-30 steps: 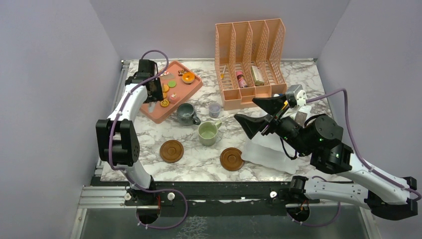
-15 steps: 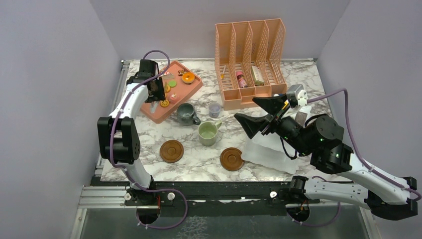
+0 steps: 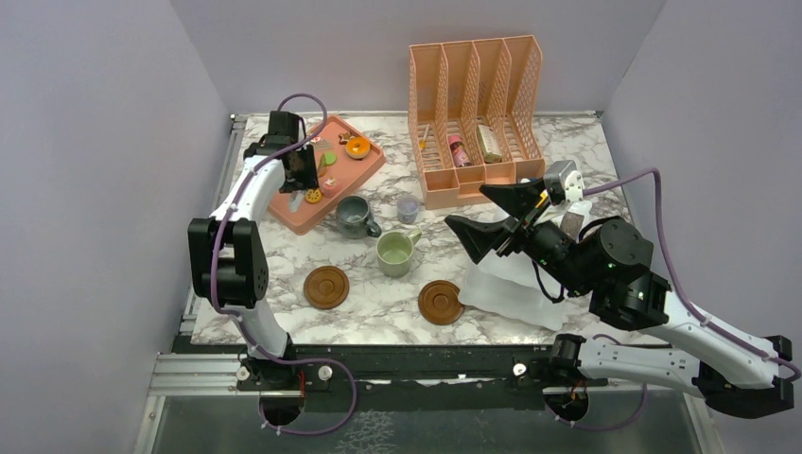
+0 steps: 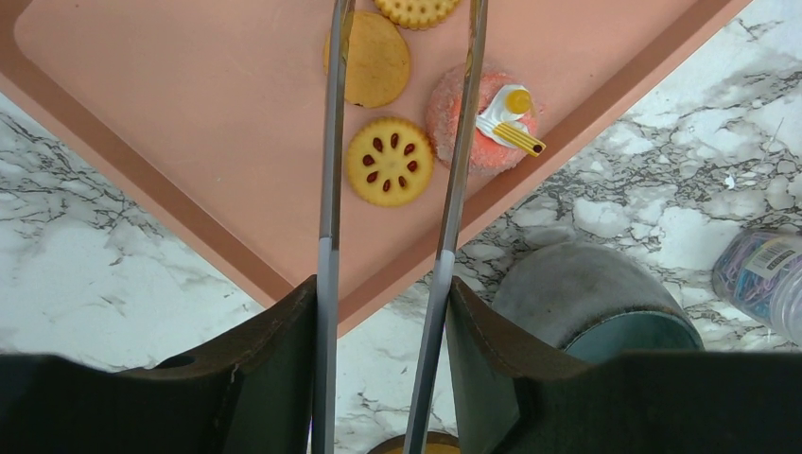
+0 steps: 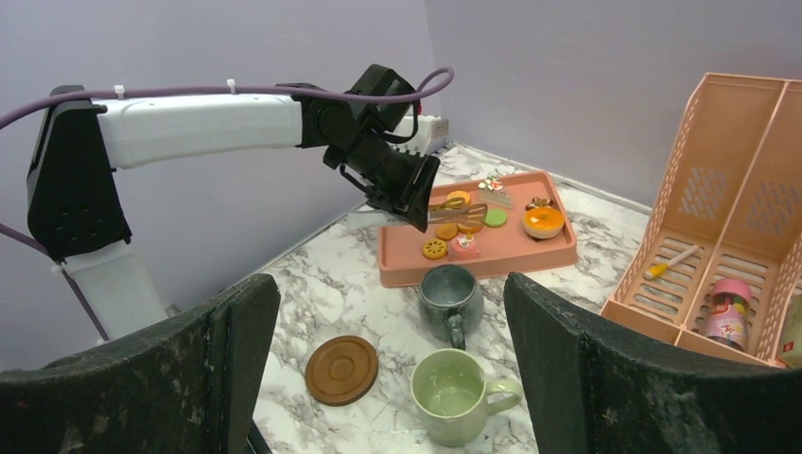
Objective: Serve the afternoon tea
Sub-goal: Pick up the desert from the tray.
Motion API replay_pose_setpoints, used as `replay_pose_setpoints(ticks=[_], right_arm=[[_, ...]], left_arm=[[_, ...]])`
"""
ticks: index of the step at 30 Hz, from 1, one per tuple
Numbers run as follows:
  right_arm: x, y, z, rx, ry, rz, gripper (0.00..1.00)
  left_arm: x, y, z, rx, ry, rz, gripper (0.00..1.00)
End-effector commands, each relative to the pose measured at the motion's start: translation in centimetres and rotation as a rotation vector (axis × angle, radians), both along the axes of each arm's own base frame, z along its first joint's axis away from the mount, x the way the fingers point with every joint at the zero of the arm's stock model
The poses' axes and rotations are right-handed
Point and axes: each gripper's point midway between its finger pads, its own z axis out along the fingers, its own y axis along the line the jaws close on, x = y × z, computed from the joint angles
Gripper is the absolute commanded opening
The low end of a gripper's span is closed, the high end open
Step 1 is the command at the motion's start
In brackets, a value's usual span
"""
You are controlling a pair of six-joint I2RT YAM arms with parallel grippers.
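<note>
Pink tray [image 4: 189, 113], left fingers [image 4: 328, 189] parted, tong tips cut off, right fingers [image 5: 142, 378] spread wide.

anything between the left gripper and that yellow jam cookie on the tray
Nothing visible covers the jam cookie; it shows between the arms of the tongs in the left gripper. The pink cake sits close beside it, under one tong arm's line, so it may get nudged.
</note>
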Motion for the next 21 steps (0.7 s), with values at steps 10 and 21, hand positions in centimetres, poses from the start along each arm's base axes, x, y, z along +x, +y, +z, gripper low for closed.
replay_pose_setpoints(ticks=[10,21], right_arm=[[-0.1,-0.2,1.2,0.028,-0.035,0.0,0.95],[-0.1,-0.3,1.6,0.031,-0.043,-0.003,0.95]], left_arm=[[1.2,-0.4,0.3,0.05,-0.004,-0.006,0.48],[0.5,0.7,0.3,0.098,0.027,0.02,0.43]])
